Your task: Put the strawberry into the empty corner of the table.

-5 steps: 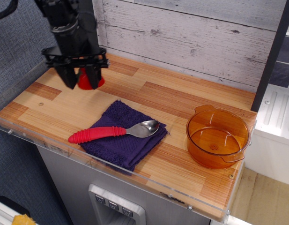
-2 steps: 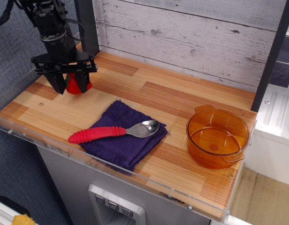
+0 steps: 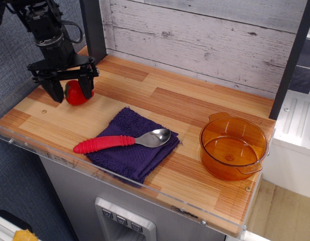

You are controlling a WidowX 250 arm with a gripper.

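The red strawberry [image 3: 75, 93] lies on its side on the table [image 3: 195, 108] at the far left, at the right end of the short darker plank. My gripper [image 3: 73, 95] stands over it with one black finger on each side. The jaws look open: there is a small gap between the left finger [image 3: 58, 92] and the strawberry. The empty corner [image 3: 36, 114] with its screw dot lies just in front and to the left of the strawberry, inside the clear rim.
A purple cloth [image 3: 133, 144] with a red-handled spoon [image 3: 119, 141] on it lies at the front middle. An orange transparent pot [image 3: 233, 146] stands at the right. A black post [image 3: 93, 27] rises just behind the gripper, in front of the plank wall.
The gripper has moved left and down with the strawberry. The fingers have spread a little, and the strawberry now lies on the tabletop on its side.
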